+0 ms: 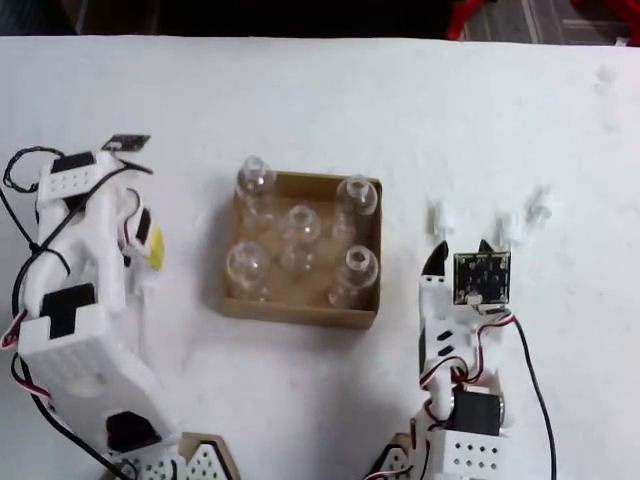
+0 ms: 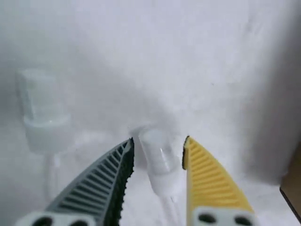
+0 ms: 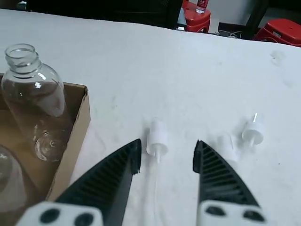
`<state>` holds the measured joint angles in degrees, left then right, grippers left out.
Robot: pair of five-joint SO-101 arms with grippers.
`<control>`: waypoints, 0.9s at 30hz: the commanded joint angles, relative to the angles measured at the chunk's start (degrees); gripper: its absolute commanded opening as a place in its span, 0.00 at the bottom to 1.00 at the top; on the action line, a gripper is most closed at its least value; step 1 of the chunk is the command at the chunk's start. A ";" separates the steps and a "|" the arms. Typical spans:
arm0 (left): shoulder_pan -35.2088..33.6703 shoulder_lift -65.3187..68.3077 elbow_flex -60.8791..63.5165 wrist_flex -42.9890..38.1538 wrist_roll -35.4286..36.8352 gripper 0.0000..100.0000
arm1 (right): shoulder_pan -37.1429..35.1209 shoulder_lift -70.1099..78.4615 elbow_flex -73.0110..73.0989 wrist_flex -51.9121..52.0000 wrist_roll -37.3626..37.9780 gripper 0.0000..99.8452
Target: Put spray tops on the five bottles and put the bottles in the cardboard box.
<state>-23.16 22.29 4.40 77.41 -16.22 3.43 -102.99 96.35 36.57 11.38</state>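
Left gripper (image 2: 158, 142) spread around spray top (image 2: 157, 162); second spray top (image 2: 43, 117) nearby.

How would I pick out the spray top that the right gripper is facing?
Find the cardboard box mid-table, then the right gripper beside it. Of the white tops on the table beyond its open fingers, this spray top is the one nearest the box, in line with the gap between them.
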 commanded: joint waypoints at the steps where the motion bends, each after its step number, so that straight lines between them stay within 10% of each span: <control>1: -0.40 -0.57 -0.09 -1.58 1.58 0.17 | -0.31 -0.22 0.53 -0.04 0.79 0.16; 18: 2.68 5.93 -4.75 1.14 10.02 0.04 | -0.04 -0.22 0.53 -0.22 0.79 0.16; 27: 5.93 2.51 -24.70 23.47 10.02 0.05 | 0.04 -0.31 0.53 -0.31 0.79 0.16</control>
<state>-19.30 28.97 -8.70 89.71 -7.16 3.43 -102.99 96.35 36.57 11.56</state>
